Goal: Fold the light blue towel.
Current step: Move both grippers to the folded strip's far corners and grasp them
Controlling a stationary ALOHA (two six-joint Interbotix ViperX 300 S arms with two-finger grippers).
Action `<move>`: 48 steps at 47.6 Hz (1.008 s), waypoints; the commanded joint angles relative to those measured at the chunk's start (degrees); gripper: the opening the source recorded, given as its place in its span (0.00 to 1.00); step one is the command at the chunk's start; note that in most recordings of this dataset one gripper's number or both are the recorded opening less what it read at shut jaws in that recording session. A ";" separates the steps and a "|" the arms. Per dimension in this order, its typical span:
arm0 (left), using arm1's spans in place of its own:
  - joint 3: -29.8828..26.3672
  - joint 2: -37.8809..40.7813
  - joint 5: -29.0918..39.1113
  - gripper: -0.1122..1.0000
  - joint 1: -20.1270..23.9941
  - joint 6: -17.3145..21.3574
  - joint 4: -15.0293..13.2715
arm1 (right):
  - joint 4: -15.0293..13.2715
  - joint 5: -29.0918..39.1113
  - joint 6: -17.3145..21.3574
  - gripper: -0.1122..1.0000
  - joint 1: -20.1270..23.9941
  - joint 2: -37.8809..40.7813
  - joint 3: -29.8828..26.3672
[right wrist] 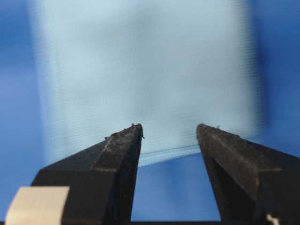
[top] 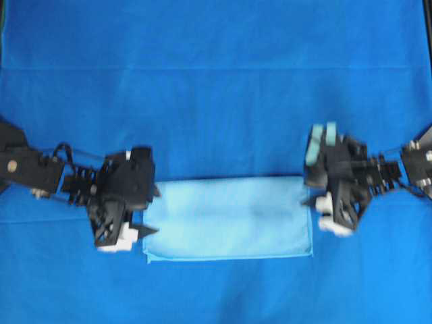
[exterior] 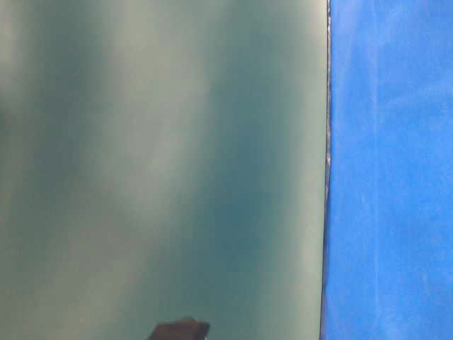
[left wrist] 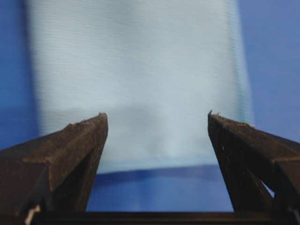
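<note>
Towel: we see the light blue towel (top: 229, 218) lying flat as a wide rectangle on the royal-blue cloth (top: 216, 88) that covers the table, at mid-width and toward the near edge of the overhead view.

Left gripper: the left gripper (top: 144, 210) sits just beside the towel's left short edge; in its wrist view the jaws stand wide apart with nothing between them, and the towel's edge (left wrist: 140, 93) lies beyond the tips.

Right gripper: the right gripper (top: 310, 192) sits at the towel's right short edge, near the far right corner; its jaws are likewise parted and empty, with the towel (right wrist: 150, 70) lying ahead of them.

Table-level view: we can make out only a blurred grey-green surface (exterior: 163, 163) and a strip of royal-blue cloth at the right.
</note>
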 commanded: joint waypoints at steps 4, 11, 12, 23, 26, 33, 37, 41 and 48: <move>-0.53 -1.14 0.00 0.82 3.25 3.08 0.09 | -4.13 1.93 -0.09 0.60 -4.48 -0.88 -0.53; -0.09 -0.88 -0.09 0.82 5.19 5.45 0.09 | -6.15 1.85 -0.09 0.60 -6.77 -0.62 -0.44; 0.00 -0.70 -0.09 0.81 5.45 5.54 0.09 | -6.15 1.76 -0.09 0.60 -6.94 -0.53 -0.44; 0.88 1.76 -0.53 0.80 6.42 5.63 0.09 | -5.89 -1.32 0.35 0.60 -7.03 2.90 -0.53; 0.97 2.37 -0.62 0.80 6.42 5.63 0.09 | -5.54 -2.55 0.35 0.60 -6.68 4.31 -0.62; 0.88 4.57 -0.79 0.80 6.42 5.45 0.09 | -4.75 -5.36 0.35 0.60 -4.83 7.91 -0.88; 0.97 5.54 -0.79 0.80 6.42 5.45 0.09 | -4.04 -5.98 0.44 0.60 -4.66 9.14 -0.62; 0.97 6.33 -0.88 0.79 6.42 5.45 0.09 | -3.60 -5.98 0.79 0.60 -4.66 9.84 -0.35; 1.14 6.50 -0.88 0.77 6.42 5.01 0.09 | -3.52 -5.98 1.49 0.60 -4.66 10.02 -0.18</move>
